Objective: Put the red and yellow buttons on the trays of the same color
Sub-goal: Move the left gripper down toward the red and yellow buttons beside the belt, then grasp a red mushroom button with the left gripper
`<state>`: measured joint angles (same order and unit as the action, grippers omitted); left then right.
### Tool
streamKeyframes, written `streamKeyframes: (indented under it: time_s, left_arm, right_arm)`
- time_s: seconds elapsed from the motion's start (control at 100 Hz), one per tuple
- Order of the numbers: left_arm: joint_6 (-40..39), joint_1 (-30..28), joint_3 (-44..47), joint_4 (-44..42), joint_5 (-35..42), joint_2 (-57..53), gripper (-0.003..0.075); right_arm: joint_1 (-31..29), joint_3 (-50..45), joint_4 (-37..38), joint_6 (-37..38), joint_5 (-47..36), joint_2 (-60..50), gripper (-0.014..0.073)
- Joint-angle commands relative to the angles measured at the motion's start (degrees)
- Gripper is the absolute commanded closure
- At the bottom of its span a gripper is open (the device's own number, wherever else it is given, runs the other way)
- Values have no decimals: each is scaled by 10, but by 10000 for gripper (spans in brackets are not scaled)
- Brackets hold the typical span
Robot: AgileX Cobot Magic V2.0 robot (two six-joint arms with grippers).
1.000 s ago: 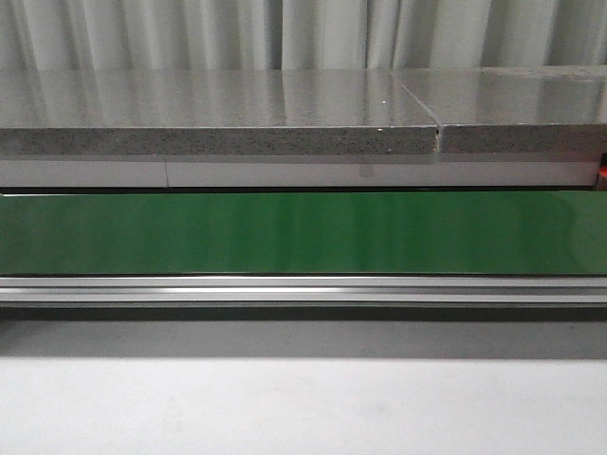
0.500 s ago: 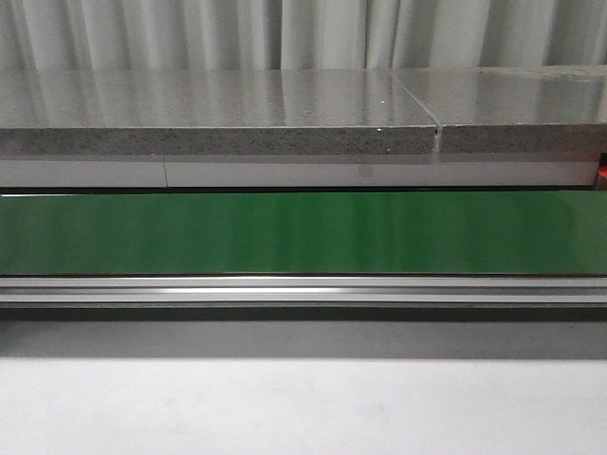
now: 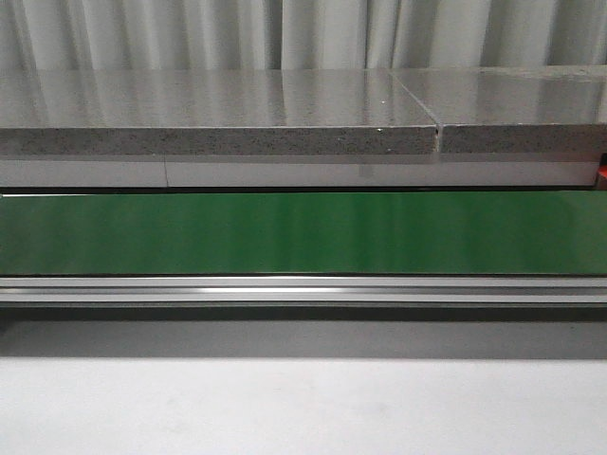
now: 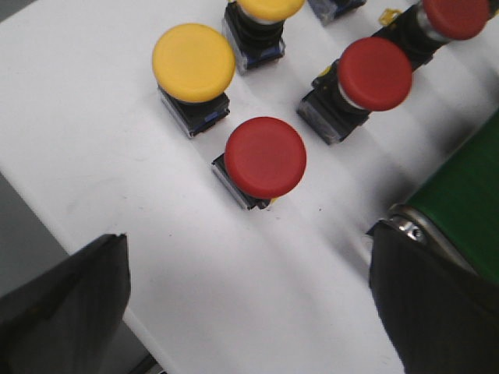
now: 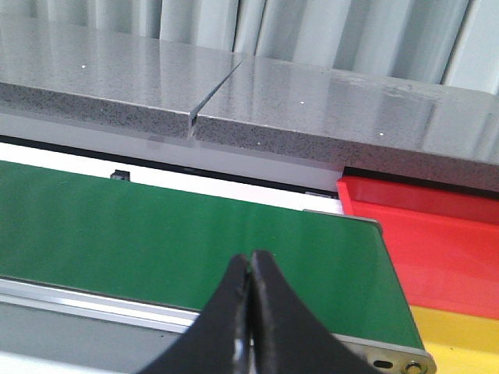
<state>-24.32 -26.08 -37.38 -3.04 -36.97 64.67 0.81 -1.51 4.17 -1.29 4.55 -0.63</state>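
In the left wrist view several buttons stand on a white surface [image 4: 101, 156]: a red button [image 4: 265, 156] nearest, a yellow button [image 4: 193, 62] beside it, another red one [image 4: 375, 73], plus a yellow cap [image 4: 269, 8] and a red cap [image 4: 456, 15] cut off at the frame edge. My left gripper [image 4: 249, 300] hangs open over bare white surface, short of the nearest red button, holding nothing. My right gripper [image 5: 250, 261] is shut and empty above the green conveyor belt [image 5: 156, 234]. Beyond the belt's end lie the red tray [image 5: 437, 249] and a yellow tray [image 5: 460, 339].
The front view shows only the green belt [image 3: 303, 232], its aluminium rail [image 3: 303, 289], a grey stone slab [image 3: 218, 114] behind and a curtain. No arm or button appears there. The belt's end roller [image 4: 405, 227] sits close to my left gripper's finger.
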Motion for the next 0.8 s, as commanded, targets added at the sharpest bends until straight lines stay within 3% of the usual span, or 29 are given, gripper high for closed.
streamKeyframes:
  time_s: [0.0, 0.34, 0.65, 0.79]
  left_arm:
    - [-4, -4, -28, -2, 36, 36, 99]
    - [-4, -4, -101, -2, 28, 161, 99]
    - [-4, -4, -106, -4, 37, 192, 102]
    - [-4, -4, -106, -4, 42, 192, 204]
  right_arm:
    - [1, 5, 6, -2, -49, -8, 662]
    - [1, 5, 6, -2, -49, -8, 662]
    - [1, 5, 6, -2, -49, -8, 662]
    - [1, 5, 6, -2, -49, -8, 662]
